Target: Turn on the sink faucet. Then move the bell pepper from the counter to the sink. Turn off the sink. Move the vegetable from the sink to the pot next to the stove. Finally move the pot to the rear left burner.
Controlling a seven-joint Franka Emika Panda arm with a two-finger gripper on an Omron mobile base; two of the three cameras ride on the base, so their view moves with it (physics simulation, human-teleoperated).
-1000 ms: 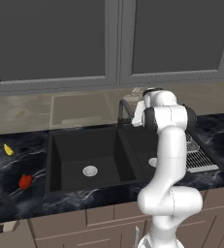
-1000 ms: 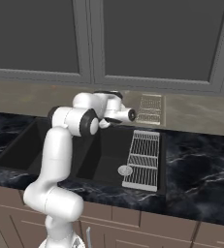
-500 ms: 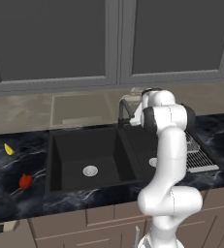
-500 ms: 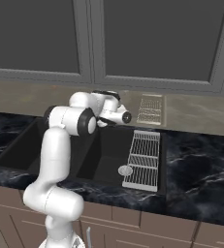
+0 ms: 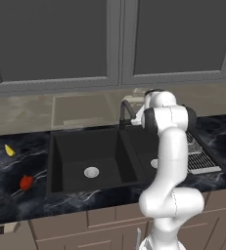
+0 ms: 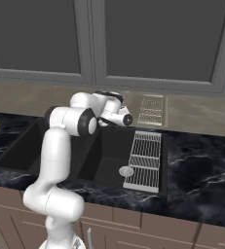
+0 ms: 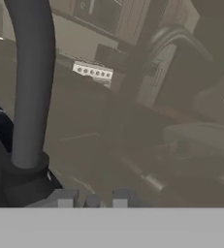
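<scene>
The two-finger gripper is open and grips nothing; it sits just beside the base of the slim dark grey gooseneck sink faucet behind the matte black double-basin sink. The small lumpy bright red bell pepper lies on the black marble-look counter, left of the sink and well apart from the gripper.

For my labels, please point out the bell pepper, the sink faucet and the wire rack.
bell pepper [image 5: 26, 182]: left base view, middle of its red body.
sink faucet [image 5: 126, 108]: left base view, arched spout.
wire rack [image 6: 145, 162]: right base view, centre of the grid.
</scene>
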